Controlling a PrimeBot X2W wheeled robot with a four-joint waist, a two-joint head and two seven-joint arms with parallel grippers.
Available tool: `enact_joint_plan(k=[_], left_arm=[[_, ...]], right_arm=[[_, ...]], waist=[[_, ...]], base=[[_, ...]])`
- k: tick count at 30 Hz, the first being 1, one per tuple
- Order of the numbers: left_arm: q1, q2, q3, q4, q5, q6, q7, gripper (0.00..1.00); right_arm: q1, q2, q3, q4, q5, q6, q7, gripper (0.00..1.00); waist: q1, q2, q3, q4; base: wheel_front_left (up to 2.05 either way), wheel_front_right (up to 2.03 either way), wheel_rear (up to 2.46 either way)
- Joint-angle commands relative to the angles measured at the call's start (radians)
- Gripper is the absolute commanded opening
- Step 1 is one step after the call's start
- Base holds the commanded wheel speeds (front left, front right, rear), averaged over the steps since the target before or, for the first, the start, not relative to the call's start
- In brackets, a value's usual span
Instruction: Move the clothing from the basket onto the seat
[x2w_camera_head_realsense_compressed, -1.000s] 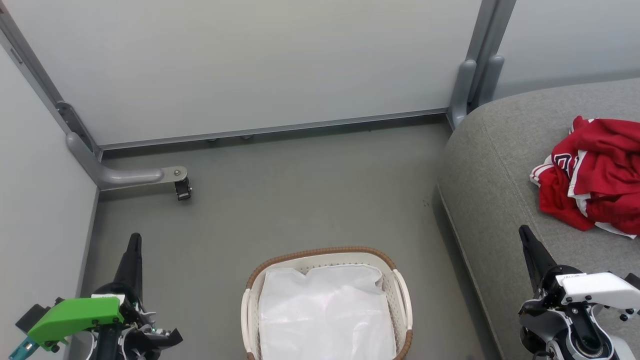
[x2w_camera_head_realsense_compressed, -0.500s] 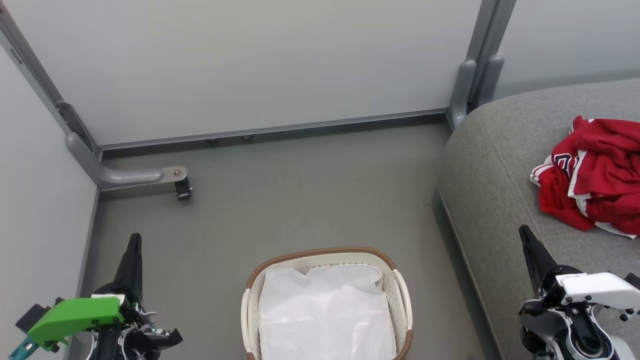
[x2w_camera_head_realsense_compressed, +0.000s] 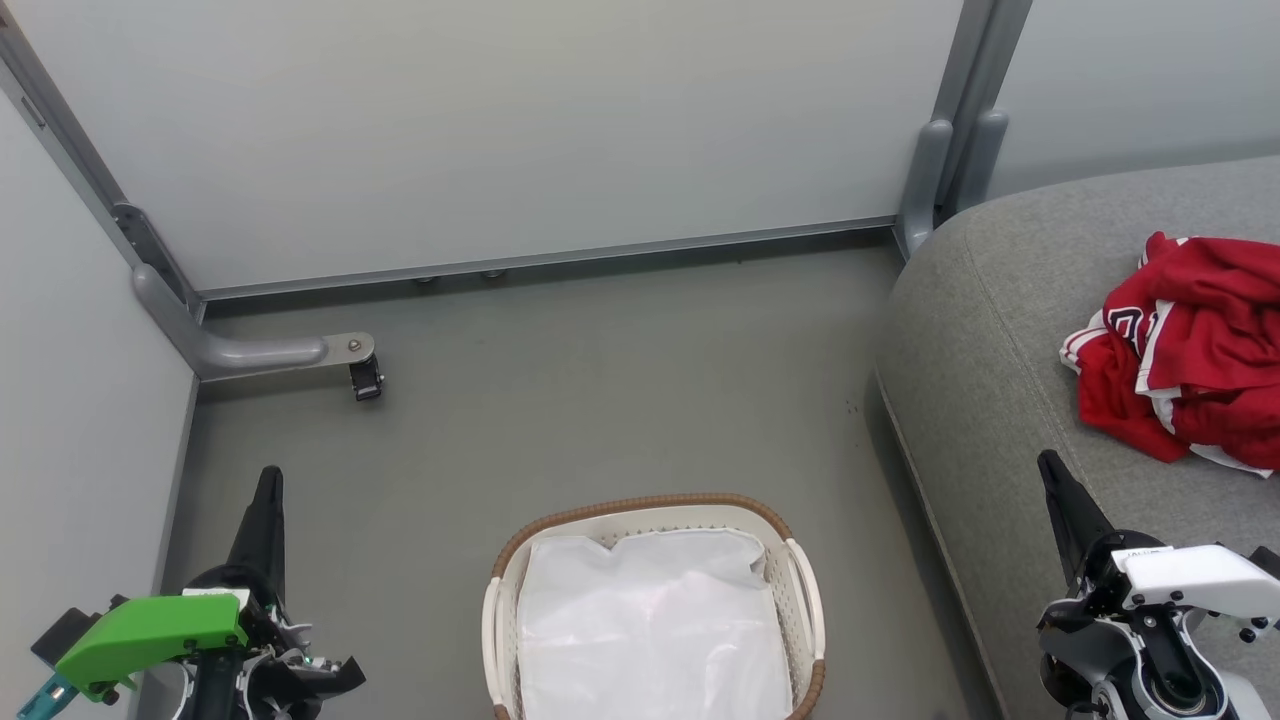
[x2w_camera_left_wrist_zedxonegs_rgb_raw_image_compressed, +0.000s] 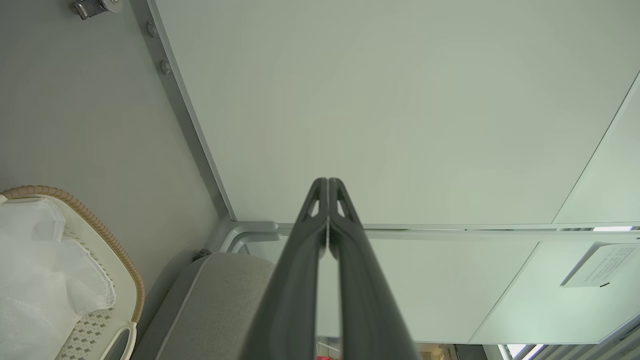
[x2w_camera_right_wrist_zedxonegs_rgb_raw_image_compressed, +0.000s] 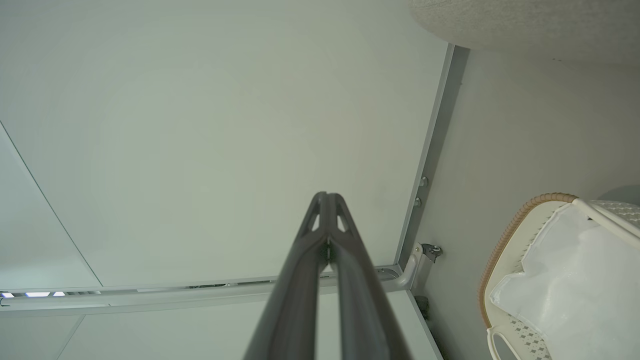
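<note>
The red clothing with white striped trim lies crumpled on the grey seat at the right. On the floor at bottom centre stands the cream basket with its brown rim; inside it I see just the white liner. My left gripper is shut and empty at the lower left, left of the basket. Over the seat's front part my right gripper is shut and empty, below and left of the clothing. The wrist views show the left gripper and the right gripper with fingers pressed together, beside the basket.
Pale partition panels close off the back and left. A grey metal foot with a small caster juts onto the floor at the left. A grey post stands at the seat's back corner. Grey floor lies between basket and panels.
</note>
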Motion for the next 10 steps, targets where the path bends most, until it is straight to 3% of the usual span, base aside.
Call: enact_joint_plan(k=[1,10], left_arm=[[-0.012,0.007,0.002,-0.002,-0.003,-0.005,0.004,0.00],[-0.012,0.007,0.002,-0.002,-0.003,-0.005,0.004,0.00]], right_arm=[[0.010,-0.003,-0.002,-0.003,0.003,0.000,0.001,0.00],[0.010,-0.003,-0.002,-0.003,0.004,0.000,0.001,0.00]], waist=[[0.0000,0.0000,0.000,0.000],[0.0000,0.0000,0.000,0.000]], base=[[0.00,0.00,0.00],[0.00,0.00,0.00]])
